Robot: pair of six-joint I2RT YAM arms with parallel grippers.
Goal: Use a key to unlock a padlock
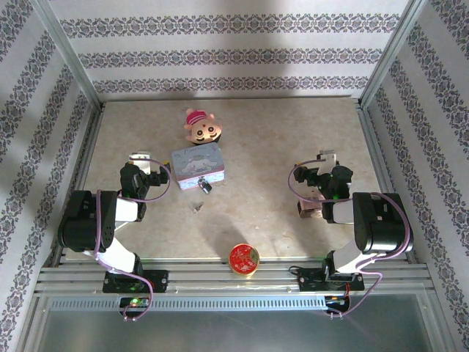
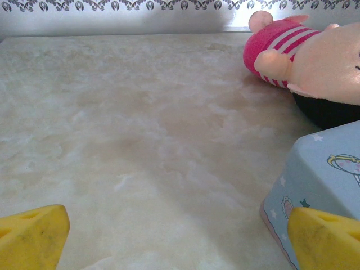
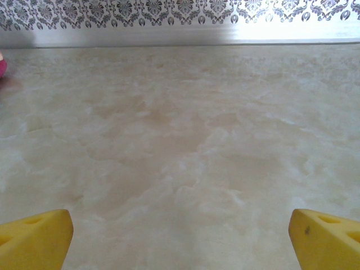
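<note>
Two grippers, left gripper (image 1: pixel 148 166) and right gripper (image 1: pixel 323 161), are hovering spread wide; the padlock (image 1: pixel 206 187) is lying between them, just beside the tin (image 1: pixel 196 163), with the key (image 1: pixel 196 208) near it.

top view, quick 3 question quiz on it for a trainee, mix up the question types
1. True or false: the padlock lies on top of the tin.
2. Which lies nearest the near edge of the table? A: key. B: plush. C: red disc.
3. Fill in: the left claw and right claw are both ___.

Key:
1. False, it lies beside the tin's near edge.
2. C.
3. Open.
</note>
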